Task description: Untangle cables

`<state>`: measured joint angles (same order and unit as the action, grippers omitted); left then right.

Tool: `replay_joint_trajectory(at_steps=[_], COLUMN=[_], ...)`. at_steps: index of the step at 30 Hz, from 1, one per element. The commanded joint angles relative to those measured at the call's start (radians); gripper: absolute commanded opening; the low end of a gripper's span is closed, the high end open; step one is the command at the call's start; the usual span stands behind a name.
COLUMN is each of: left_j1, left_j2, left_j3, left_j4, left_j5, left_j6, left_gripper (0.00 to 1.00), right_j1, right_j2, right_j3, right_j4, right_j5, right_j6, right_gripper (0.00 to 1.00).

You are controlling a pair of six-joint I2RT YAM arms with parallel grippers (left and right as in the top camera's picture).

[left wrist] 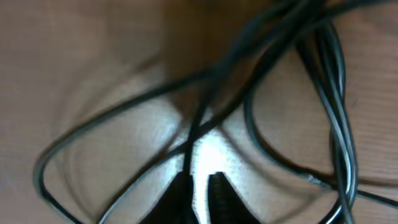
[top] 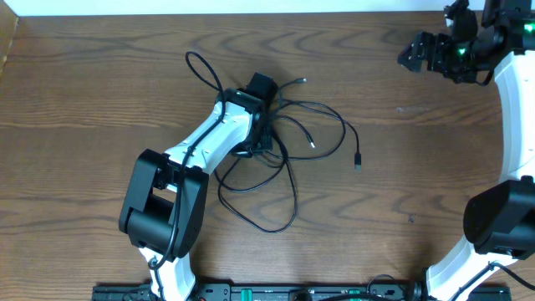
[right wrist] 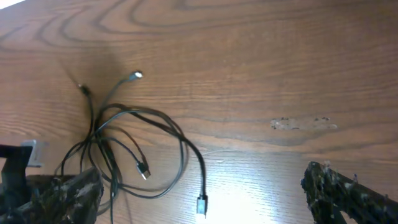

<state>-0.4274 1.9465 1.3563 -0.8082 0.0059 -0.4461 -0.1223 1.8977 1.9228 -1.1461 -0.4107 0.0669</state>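
Black cables on wooden table, left jaws closing on one strand, right jaws wide apart.

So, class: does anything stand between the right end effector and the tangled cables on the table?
Nothing visible does. Only bare table lies between the open right end effector and the cables.

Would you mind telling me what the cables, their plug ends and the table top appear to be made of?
The cables: probably a black plastic or rubber jacket, smooth and slightly glossy; they bend in loose loops. The plug ends: tips likely metal, glinting silver. The table: wood or wood-grain laminate, brown with a satin glare; I cannot tell which.
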Motion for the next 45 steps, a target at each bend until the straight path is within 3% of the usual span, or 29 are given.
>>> replay_joint_trajectory(at_steps=[1, 6, 11, 18, 25, 33, 39, 45], left_j1=[-0.002, 0.003, 0.021, 0.046, 0.052, 0.118, 0.143, 0.143], left_j2=[0.01, -0.012, -0.153, -0.392, -0.496, -0.512, -0.512, -0.511], left_j3=[0.0, 0.039, 0.143, 0.171, 0.171, 0.171, 0.171, 0.171], left_j4=[0.02, 0.015, 0.008, 0.102, 0.168, 0.209, 0.267, 0.303], left_j5=[-0.026, -0.024, 0.007, 0.166, 0.284, 0.364, 0.45, 0.513], left_j6=[-0.009, 0.031, 0.068, 0.071, 0.064, -0.034, -0.083, -0.107], left_gripper=[0.07, 0.07, 0.07, 0.07, 0.08, 0.07, 0.07, 0.08], right_j1=[0.034, 0.074, 0.128, 0.228, 0.317, 0.338, 0.367, 0.42], right_j2=[0.006, 0.006, 0.006, 0.006, 0.006, 0.006, 0.006, 0.037], right_j3=[-0.006, -0.006, -0.006, -0.006, -0.006, -0.006, -0.006, -0.007], right_j4=[0.002, 0.002, 0.002, 0.019, 0.079, 0.14, 0.147, 0.216], right_j5=[0.0, -0.008, -0.015, -0.08, -0.173, -0.468, -0.475, -0.471], right_j6=[-0.013, -0.013, -0.013, -0.013, -0.013, -0.119, -0.114, -0.003], right_gripper=[0.99, 0.91, 0.85, 0.77, 0.71, 0.69, 0.7, 0.72])
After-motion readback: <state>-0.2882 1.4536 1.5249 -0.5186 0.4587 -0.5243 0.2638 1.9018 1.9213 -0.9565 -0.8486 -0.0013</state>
